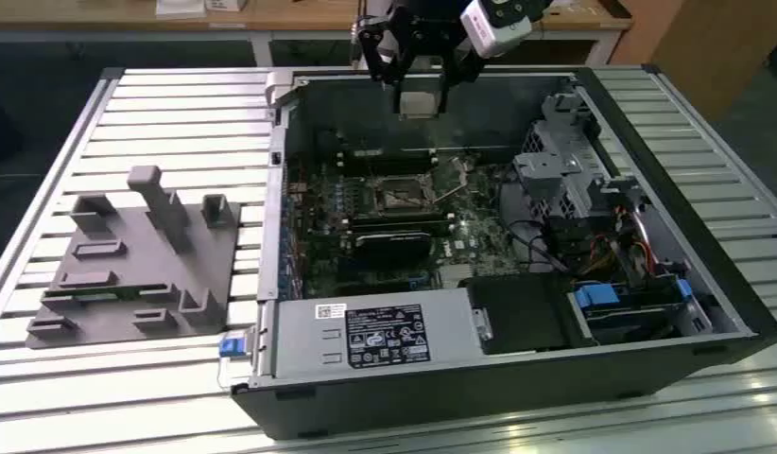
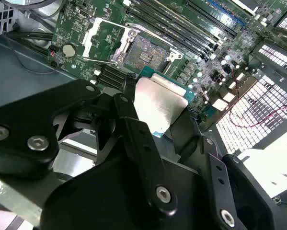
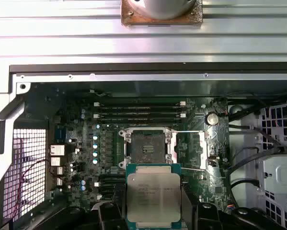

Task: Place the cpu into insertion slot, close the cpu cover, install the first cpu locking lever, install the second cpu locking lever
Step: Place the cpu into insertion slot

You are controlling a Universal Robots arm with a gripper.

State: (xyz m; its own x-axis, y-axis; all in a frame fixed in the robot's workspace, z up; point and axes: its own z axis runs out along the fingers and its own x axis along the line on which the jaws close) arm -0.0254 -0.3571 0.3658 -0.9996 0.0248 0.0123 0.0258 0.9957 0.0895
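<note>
My gripper [image 1: 417,93] hangs above the far wall of the open computer case [image 1: 270,284], shut on the cpu [image 1: 417,102], a flat silvery square. In both wrist views the cpu [image 3: 153,194] [image 2: 160,103] sits between the black fingers [image 3: 115,211], its metal face showing. The insertion slot [image 1: 399,194] [image 3: 147,146] [image 2: 144,50] lies bare on the green motherboard below, a dark centre inside a silvery rim. Beside the slot the cpu cover [image 3: 200,148] [image 2: 101,40] is swung open. A thin locking lever [image 3: 197,168] sticks out next to it.
Long black memory slots [image 3: 138,112] run beside the socket. A power supply [image 1: 363,336] fills the case's near end. A drive cage [image 1: 559,170] with cables stands on the exterior view's right. A grey fixture block [image 1: 136,255] rests on the slatted table [image 1: 174,104] at the exterior view's left.
</note>
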